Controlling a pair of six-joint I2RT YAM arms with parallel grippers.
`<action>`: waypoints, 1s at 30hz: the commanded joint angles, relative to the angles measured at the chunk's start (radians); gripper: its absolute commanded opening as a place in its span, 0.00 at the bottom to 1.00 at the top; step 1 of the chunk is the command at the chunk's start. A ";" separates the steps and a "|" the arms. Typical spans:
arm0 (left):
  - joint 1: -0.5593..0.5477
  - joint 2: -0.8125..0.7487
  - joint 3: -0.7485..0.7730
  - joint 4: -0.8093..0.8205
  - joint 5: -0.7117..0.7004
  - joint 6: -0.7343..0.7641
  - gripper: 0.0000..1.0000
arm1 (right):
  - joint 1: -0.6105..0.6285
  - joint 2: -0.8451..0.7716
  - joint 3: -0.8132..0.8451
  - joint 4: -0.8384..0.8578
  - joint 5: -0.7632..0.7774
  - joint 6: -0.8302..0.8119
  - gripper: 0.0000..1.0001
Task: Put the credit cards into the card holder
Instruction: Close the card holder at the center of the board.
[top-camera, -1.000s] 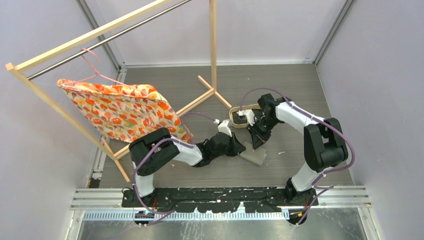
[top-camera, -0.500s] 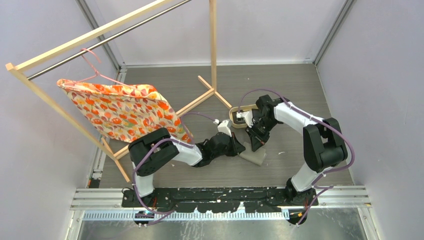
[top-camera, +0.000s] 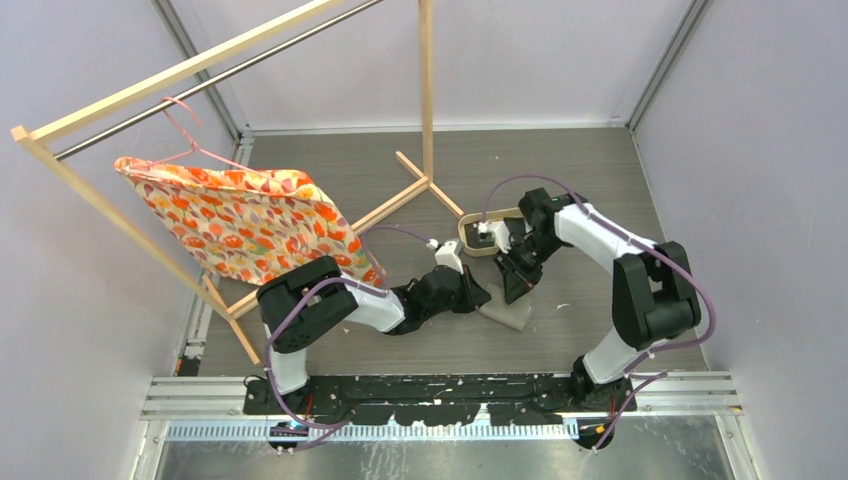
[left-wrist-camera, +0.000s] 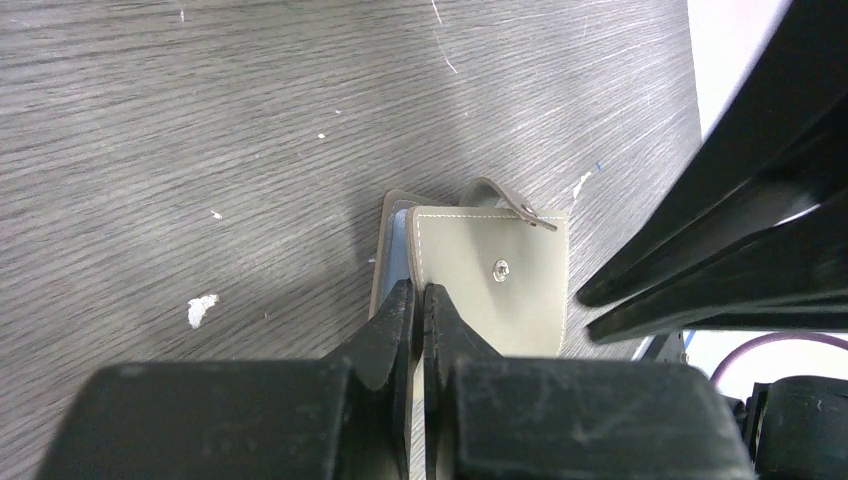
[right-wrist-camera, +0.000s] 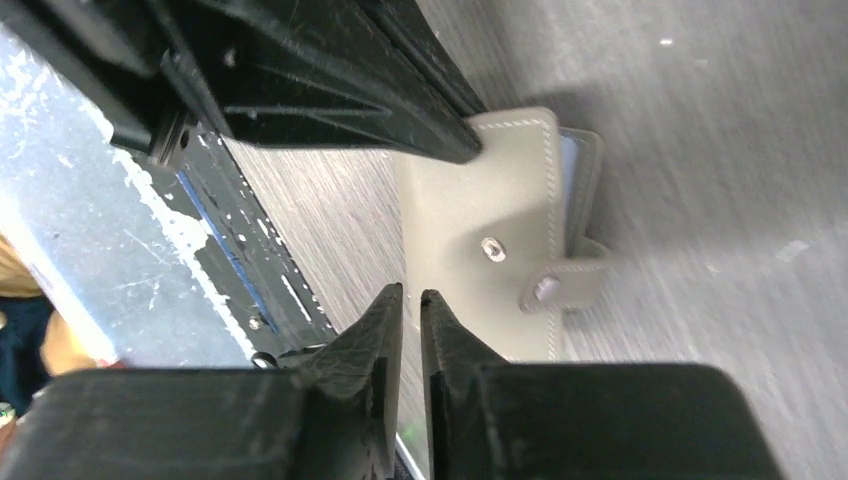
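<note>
The card holder (left-wrist-camera: 495, 290) is a grey-taupe wallet with a snap button, lying folded on the floor; it also shows in the top view (top-camera: 508, 313) and the right wrist view (right-wrist-camera: 480, 215). My left gripper (left-wrist-camera: 420, 292) is shut on the edge of its upper flap, lifting it slightly. A thin bluish credit card edge (left-wrist-camera: 397, 250) shows between the flaps, and in the right wrist view (right-wrist-camera: 570, 165). My right gripper (right-wrist-camera: 410, 297) hovers just above the wallet's far edge, its jaws almost together with nothing between them. Its strap tab (right-wrist-camera: 562, 285) hangs loose.
An oval light-wood rimmed tray (top-camera: 466, 240) with small white and dark items sits just behind the grippers. A wooden clothes rack (top-camera: 427, 110) with a flowered cloth (top-camera: 240, 215) on a hanger stands at the back left. The arm base rail (top-camera: 440, 395) runs along the near edge.
The right arm's elbow has swung slightly to the right, while its gripper stays beside the wallet. The left arm and the wallet have not visibly moved.
</note>
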 joint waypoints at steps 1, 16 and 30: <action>0.003 -0.021 0.000 -0.048 -0.048 0.019 0.00 | -0.072 -0.154 0.006 -0.002 -0.057 -0.028 0.24; 0.001 -0.008 0.008 -0.045 -0.033 0.021 0.00 | -0.120 -0.008 0.015 0.077 0.015 0.076 0.46; 0.002 -0.004 0.010 -0.043 -0.028 0.021 0.00 | -0.109 0.049 0.039 0.095 0.019 0.104 0.35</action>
